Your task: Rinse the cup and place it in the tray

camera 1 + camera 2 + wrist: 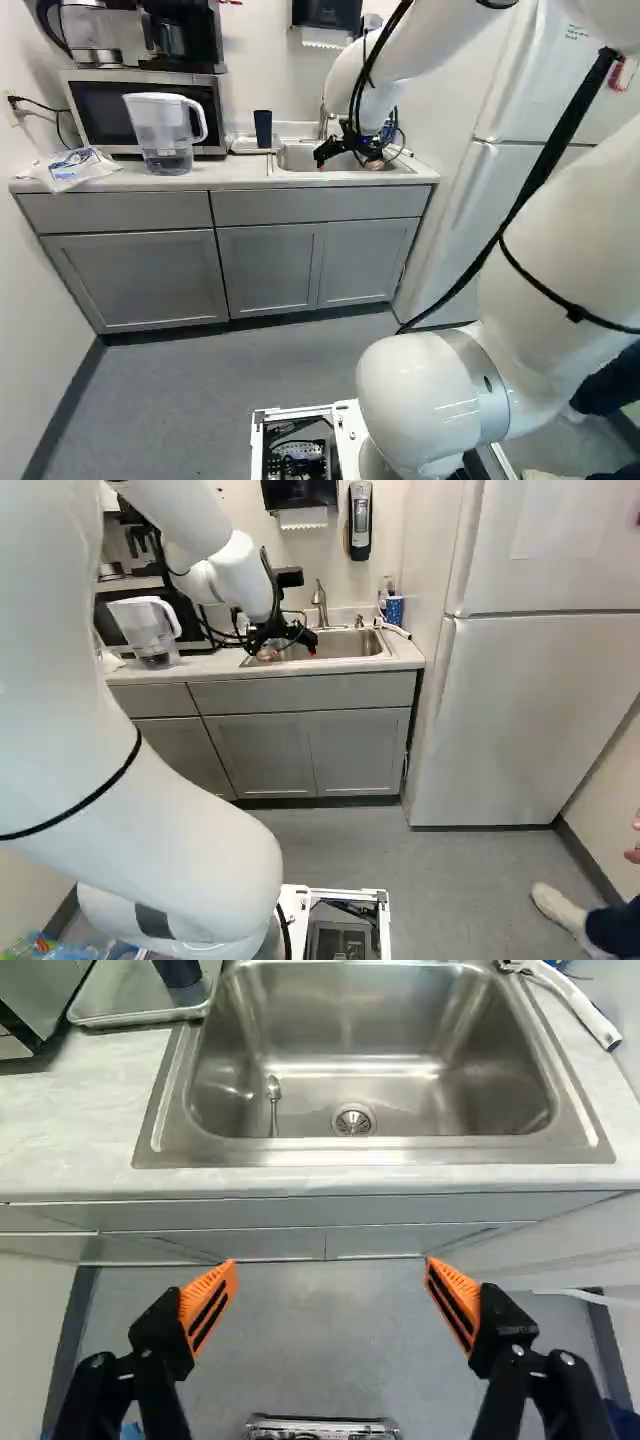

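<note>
At the sink [400, 1148], held the claw [290, 650] spread wide; had the cup [179, 972] upright on the tray [120, 990], just beside the sink, and a spoon [273, 1090] in it, near the drain [353, 1121].

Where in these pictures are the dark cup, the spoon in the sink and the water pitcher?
Dark cup [263, 129]: left base view, middle of its side.
Spoon [273, 1088]: wrist view, its rounded end.
Water pitcher [160, 122]: left base view, upper part of its body.
</note>
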